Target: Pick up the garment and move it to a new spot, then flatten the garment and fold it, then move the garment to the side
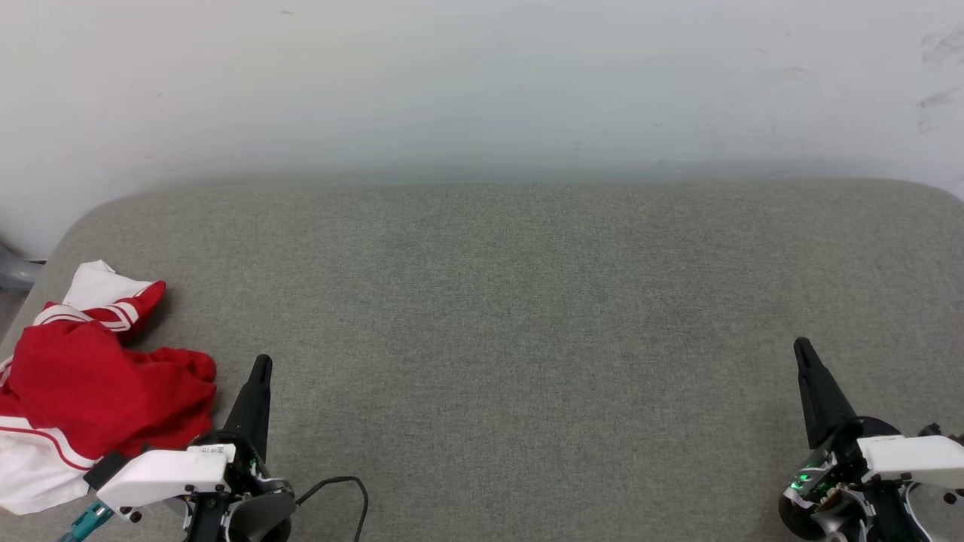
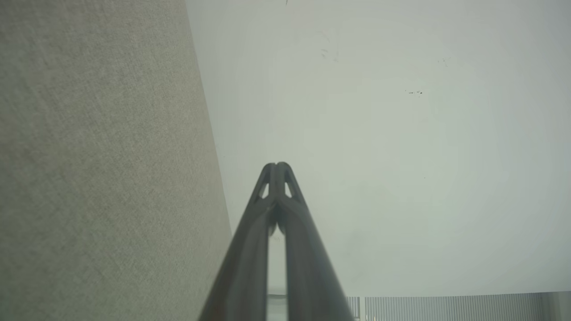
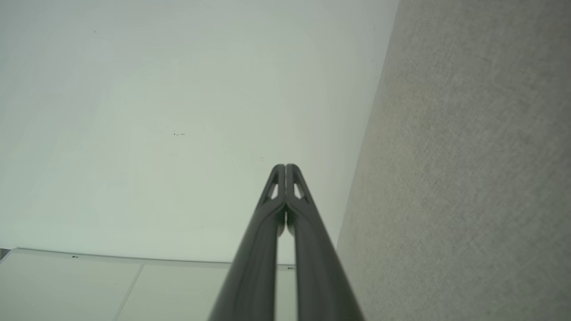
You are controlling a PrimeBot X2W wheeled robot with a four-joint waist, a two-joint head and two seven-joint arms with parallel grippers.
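The garment (image 1: 98,391) lies crumpled at the near left corner of the grey fabric surface (image 1: 527,316): red cloth with white sleeves and red-and-white striped trim. Just to its right, my left gripper (image 1: 260,365) is shut and holds nothing, its tip a short way clear of the red cloth. At the lower right my right gripper (image 1: 801,348) is also shut and holds nothing, far from the garment. In the left wrist view the left gripper (image 2: 276,167) has its tips pressed together against the white wall. The right wrist view shows the right gripper (image 3: 285,168) shut the same way.
A white wall (image 1: 482,83) rises behind the surface's far edge. A black cable (image 1: 343,485) loops on the surface beside my left wrist. A grey object (image 1: 15,272) pokes in past the surface's left edge.
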